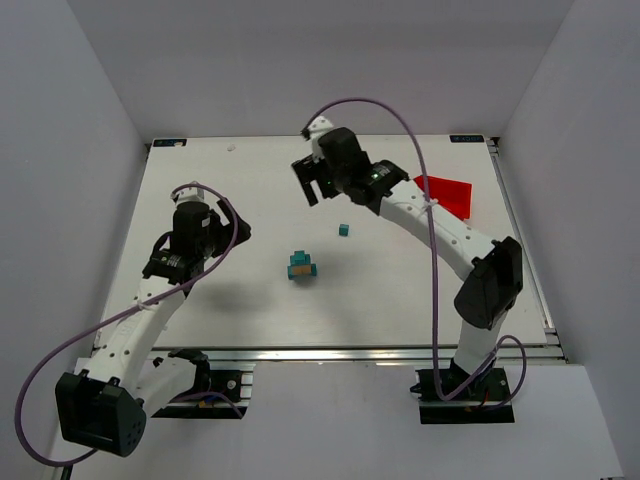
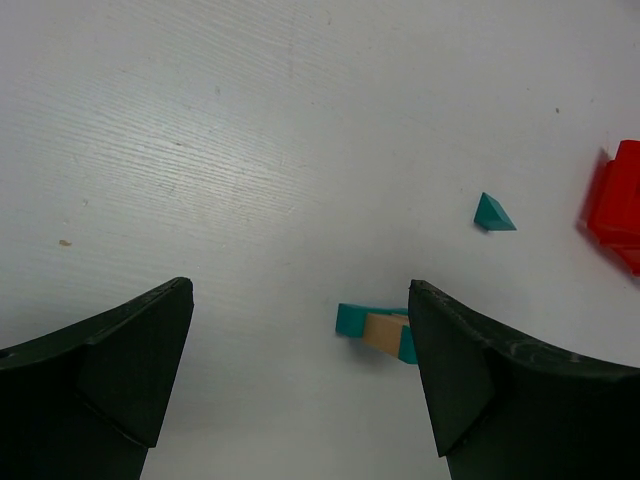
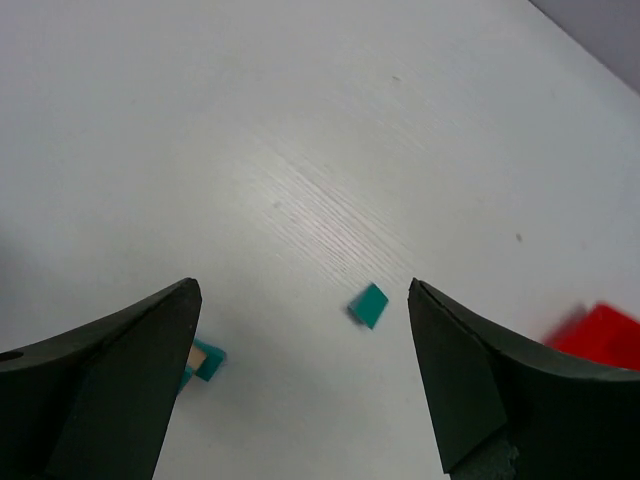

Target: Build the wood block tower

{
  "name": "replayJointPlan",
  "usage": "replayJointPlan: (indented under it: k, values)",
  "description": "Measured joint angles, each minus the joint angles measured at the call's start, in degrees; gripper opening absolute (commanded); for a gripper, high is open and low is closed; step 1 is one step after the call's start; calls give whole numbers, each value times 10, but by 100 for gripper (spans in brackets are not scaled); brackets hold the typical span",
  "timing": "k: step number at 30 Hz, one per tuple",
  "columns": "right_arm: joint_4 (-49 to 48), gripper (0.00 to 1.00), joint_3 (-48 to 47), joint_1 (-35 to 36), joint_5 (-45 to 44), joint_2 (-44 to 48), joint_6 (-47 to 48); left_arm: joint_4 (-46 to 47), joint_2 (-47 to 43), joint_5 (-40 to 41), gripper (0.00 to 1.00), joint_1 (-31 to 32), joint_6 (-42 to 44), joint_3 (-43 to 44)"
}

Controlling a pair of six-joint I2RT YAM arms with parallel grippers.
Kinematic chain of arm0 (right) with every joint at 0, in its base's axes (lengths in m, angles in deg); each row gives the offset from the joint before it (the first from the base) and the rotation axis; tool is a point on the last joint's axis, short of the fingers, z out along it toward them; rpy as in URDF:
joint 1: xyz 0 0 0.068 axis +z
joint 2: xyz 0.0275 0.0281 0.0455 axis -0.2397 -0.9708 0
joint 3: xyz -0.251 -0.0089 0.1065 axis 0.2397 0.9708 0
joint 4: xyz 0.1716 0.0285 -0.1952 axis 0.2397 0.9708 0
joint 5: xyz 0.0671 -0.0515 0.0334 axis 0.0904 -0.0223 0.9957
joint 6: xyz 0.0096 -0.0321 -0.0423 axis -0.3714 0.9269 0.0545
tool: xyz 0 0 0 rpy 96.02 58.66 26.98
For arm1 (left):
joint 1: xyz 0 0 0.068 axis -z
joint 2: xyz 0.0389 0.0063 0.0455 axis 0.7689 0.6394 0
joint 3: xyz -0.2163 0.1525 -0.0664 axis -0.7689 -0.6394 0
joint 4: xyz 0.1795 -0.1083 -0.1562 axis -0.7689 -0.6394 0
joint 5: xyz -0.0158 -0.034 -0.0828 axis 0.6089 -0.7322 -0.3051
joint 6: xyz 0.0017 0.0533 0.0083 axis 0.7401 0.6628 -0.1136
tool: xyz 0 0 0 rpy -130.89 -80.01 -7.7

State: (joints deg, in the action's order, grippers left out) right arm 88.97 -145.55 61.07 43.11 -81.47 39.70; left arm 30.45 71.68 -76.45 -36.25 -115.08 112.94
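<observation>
Right wrist: tower (image 3: 207, 359) partly behind hand (image 3: 303, 288)

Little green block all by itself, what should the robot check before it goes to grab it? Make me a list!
1. Right gripper open and empty: ok.
2. Loose teal block lying free on the table, nothing touching it: ok.
3. Right gripper straight over that block: not ok; in the top view it hangs off to one side of it.
4. Wood block tower apart from the loose block: ok.
5. Tower steady enough for another block: cannot tell.
6. Left gripper open and off the tower: ok.
</observation>
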Motion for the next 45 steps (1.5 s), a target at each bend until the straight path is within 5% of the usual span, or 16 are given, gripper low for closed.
replayJointPlan:
  k: [8,19,27,31,33,39,45]
  values:
    - [37,88,59,-97,-72,-37,-191,1,-11,-17,98,0,0,0]
    - [47,74,73,-110,-40,-172,-273,1,-13,-21,98,0,0,0]
    - [42,49,73,-119,-26,-186,-293,0,-13,-21,98,0,0,0]
    - [37,17,73,-123,-18,-186,-295,0,-14,-20,98,0,0,0]
    - [25,10,79,-123,-13,-185,-296,0,-17,-20,98,0,0,0]
    - [-4,1,118,-126,10,-157,-278,0,-25,-32,98,0,5,0]
    - [-67,0,218,-127,99,-19,-153,16,-24,-151,98,0,46,6]
